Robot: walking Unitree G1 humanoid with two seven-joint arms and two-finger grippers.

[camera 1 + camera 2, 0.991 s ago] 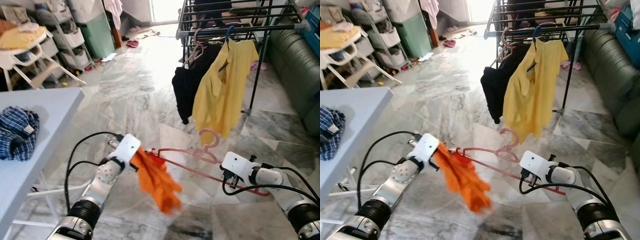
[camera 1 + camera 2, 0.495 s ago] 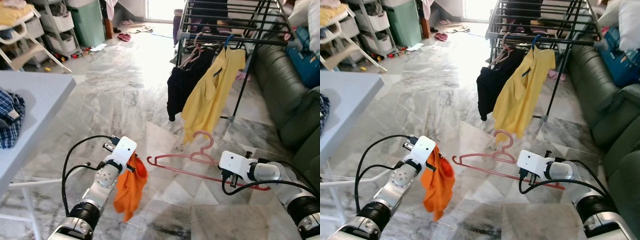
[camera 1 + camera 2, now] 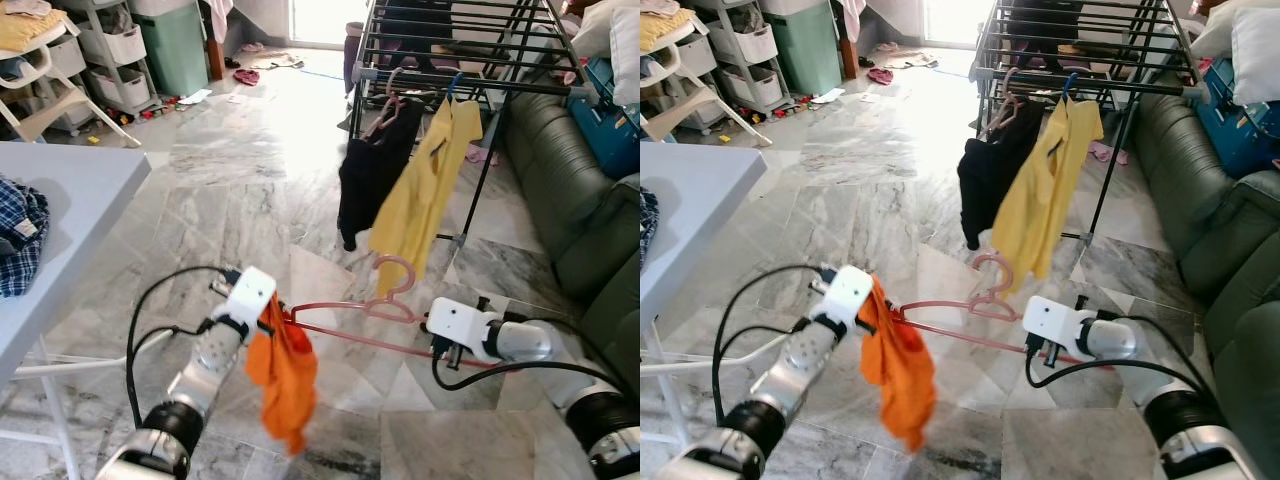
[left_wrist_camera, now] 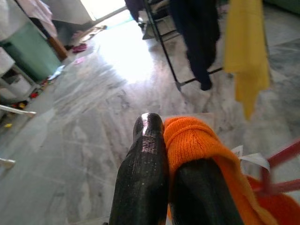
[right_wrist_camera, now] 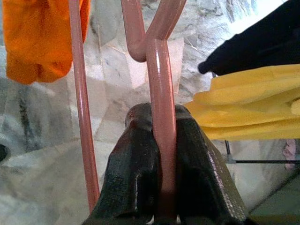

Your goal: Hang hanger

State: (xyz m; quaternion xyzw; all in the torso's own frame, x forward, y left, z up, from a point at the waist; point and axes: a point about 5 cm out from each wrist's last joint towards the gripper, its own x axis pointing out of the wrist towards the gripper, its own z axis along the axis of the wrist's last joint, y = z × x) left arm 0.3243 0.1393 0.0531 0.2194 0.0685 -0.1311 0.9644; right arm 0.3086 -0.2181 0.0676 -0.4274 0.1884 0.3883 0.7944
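Your right gripper (image 5: 157,140) is clamped on the pink plastic hanger (image 3: 372,318), held low between your arms, well short of the black metal drying rack (image 3: 455,50). Your left gripper (image 4: 164,154) pinches the orange knitted garment (image 3: 285,375), which hangs bunched at the hanger's left end. If the left releases early, the garment could slide off; swinging may snag the yellow shirt (image 3: 420,195).

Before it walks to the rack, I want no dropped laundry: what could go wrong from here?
The orange garment hangs bunched at one end of the pink hanger, pinched by the left claw; it could slide off when released. The right claw clamps only one thin bar, so the hanger may twist. The drying rack already holds a yellow shirt and a black garment the hook could snag.
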